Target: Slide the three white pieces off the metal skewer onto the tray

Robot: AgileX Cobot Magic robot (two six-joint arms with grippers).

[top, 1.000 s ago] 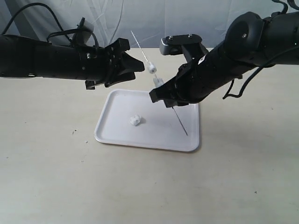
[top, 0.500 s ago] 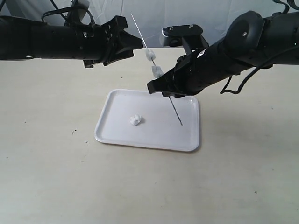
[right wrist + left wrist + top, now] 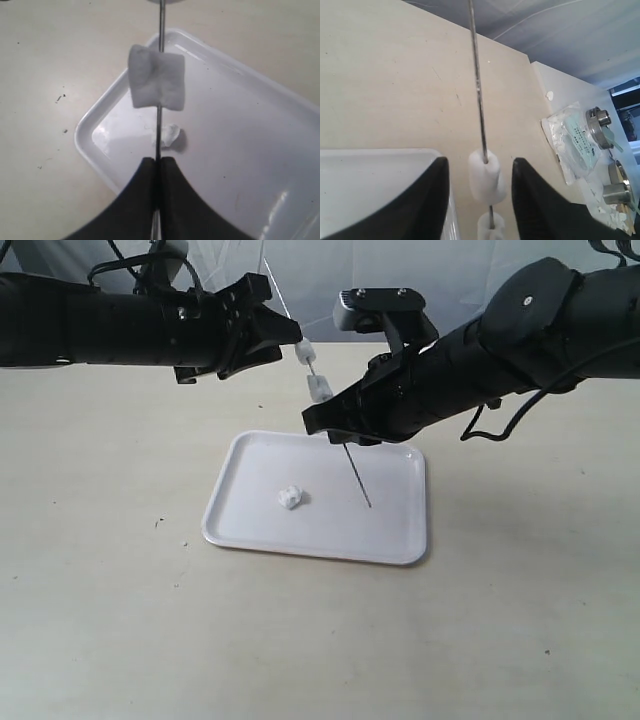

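Spreading either side of the upper white piece (image 3: 484, 172) without touching it, the fingers (image 3: 430, 200) of the left gripper (image 3: 479, 165) have risen to bracket it in the last second, while the right gripper (image 3: 159, 162), pinching the metal skewer (image 3: 357, 478), has carried the rod up and leftward. With one piece (image 3: 290, 497) on the tray (image 3: 320, 548) and two threaded, the second strip-off looks ready. Beyond: beige table (image 3: 120, 620), pale draped backdrop (image 3: 450, 265).

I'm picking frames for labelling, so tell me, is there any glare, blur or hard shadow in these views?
Exterior view: soft, even light; the loose white piece casts only a faint shadow on the tray. Left wrist view: the near jaws are soft-edged, the metal skewer sharp. Right wrist view: mild glare streaks along the tray's rim.
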